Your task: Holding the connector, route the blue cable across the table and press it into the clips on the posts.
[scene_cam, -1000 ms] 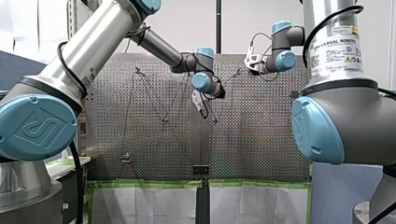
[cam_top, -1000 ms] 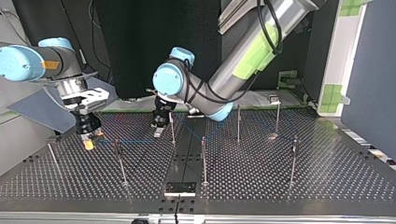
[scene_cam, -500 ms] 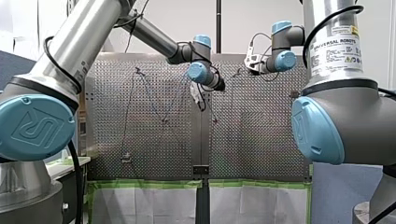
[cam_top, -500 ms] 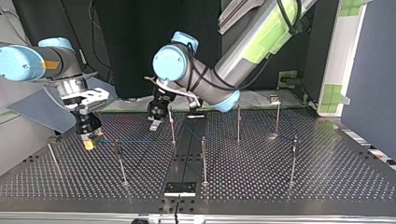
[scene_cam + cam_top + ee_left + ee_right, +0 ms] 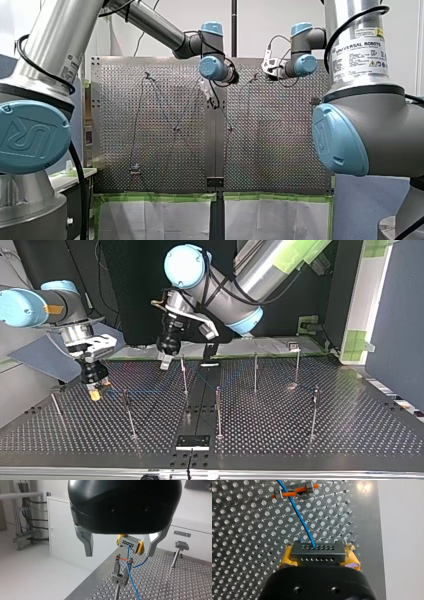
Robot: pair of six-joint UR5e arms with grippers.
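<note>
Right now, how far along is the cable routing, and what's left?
Looks done: the blue cable runs through the clip nearest the connector. In hand: my right gripper is shut on the connector between yellow pads; my left gripper hangs open and empty above the table. Left: the top view is too faint to show the cable seated at the other posts, so check those.

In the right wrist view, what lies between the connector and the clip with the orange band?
Only the blue cable, running from the connector to the clip over bare perforated table; the right wrist view shows this.
</note>
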